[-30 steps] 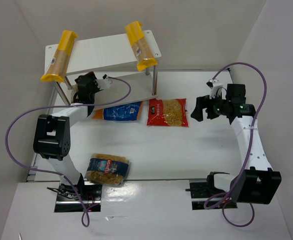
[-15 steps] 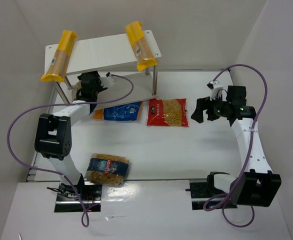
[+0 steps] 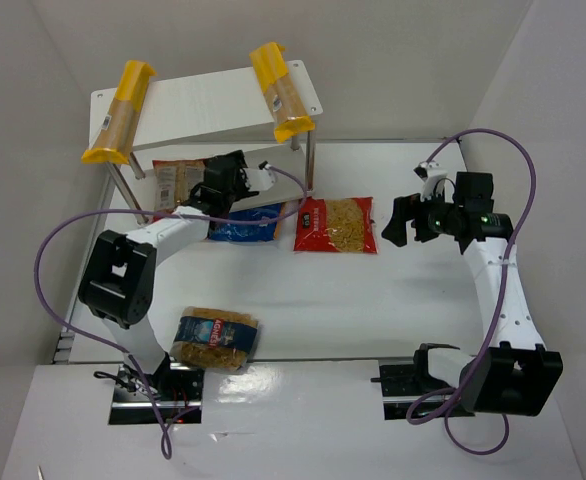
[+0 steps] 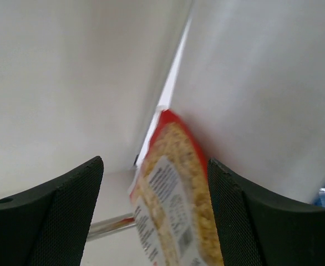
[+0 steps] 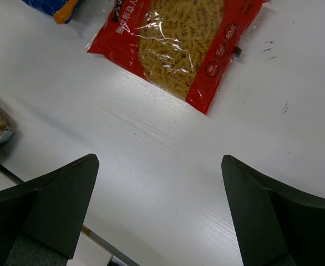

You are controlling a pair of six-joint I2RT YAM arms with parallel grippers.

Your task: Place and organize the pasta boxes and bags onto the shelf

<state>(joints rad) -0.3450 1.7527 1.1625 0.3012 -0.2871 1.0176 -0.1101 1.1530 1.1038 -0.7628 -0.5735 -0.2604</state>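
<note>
My left gripper point(image 4: 154, 166), jaws apart, faces a red-topped bag point(image 3: 175, 181) on the lower board of the shelf point(image 3: 208, 100), partly hidden by its top board; my right gripper point(image 5: 160, 160) gapes wide, well right of the shelf.

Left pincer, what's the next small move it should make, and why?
Probably draw the left pincer straight back off the shelf's lower tier. Its jaws stand open and the red-topped bag lies there between its spread fingers, so the placement looks done. The mostly blue bag on the table close by seems a likely next pick.
</note>
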